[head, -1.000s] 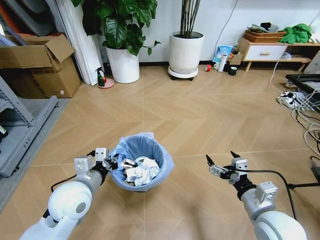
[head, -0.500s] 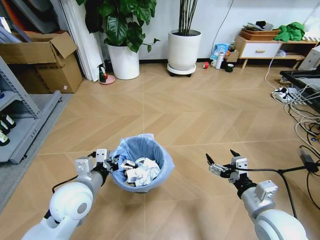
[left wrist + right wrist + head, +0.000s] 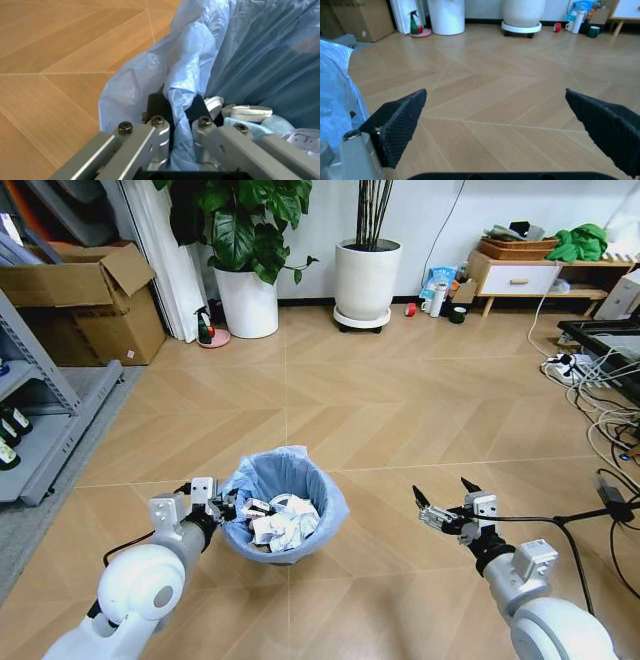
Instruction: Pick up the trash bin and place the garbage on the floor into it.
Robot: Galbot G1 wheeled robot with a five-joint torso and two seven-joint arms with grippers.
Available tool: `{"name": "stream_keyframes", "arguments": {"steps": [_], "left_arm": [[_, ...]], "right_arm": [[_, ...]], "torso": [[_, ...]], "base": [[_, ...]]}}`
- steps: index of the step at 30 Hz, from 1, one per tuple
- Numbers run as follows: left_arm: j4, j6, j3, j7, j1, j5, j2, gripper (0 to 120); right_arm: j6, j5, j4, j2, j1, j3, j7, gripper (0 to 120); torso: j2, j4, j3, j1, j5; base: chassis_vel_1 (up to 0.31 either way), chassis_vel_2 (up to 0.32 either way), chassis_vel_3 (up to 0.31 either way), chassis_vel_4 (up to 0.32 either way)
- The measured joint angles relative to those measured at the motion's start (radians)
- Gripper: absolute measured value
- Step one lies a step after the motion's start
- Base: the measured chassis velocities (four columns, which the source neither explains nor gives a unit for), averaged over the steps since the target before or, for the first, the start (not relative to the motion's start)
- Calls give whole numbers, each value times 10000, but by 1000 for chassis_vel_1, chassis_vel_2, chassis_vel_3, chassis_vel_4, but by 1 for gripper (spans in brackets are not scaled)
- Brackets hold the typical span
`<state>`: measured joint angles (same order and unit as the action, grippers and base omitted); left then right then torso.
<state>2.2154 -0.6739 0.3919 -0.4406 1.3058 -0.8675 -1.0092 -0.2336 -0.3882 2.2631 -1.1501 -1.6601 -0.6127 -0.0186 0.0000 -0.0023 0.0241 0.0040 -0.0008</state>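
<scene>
The trash bin, small and round with a crinkly light blue bag, is in front of me at lower left. Crumpled white garbage lies inside it. My left gripper is shut on the bin's near-left rim. In the left wrist view its fingers pinch the bag-covered rim. My right gripper hovers open over bare floor to the right of the bin, and its pads stand wide apart with nothing between them. A small roll of red tape stands on the floor far ahead, by the round pot.
Two white plant pots stand along the far wall. A white thermos and a dark mug sit beside a low cabinet. Cardboard boxes and a metal shelf are on the left, and cables are on the right.
The whole head view has shifted slightly as the camera moved. Both arms and the bin keep the same places relative to me.
</scene>
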Motion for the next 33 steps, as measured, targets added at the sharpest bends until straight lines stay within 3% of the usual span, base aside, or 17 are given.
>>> {"name": "stream_keyframes", "arguments": {"steps": [33], "left_arm": [[183,104,56,-14,150,88,-60,0]], "right_arm": [[109,350,264,-275,-378,71,-150,100]], "torso": [[0,-2,-1,-2,2]], "base": [[-20,-19,20,20]]}}
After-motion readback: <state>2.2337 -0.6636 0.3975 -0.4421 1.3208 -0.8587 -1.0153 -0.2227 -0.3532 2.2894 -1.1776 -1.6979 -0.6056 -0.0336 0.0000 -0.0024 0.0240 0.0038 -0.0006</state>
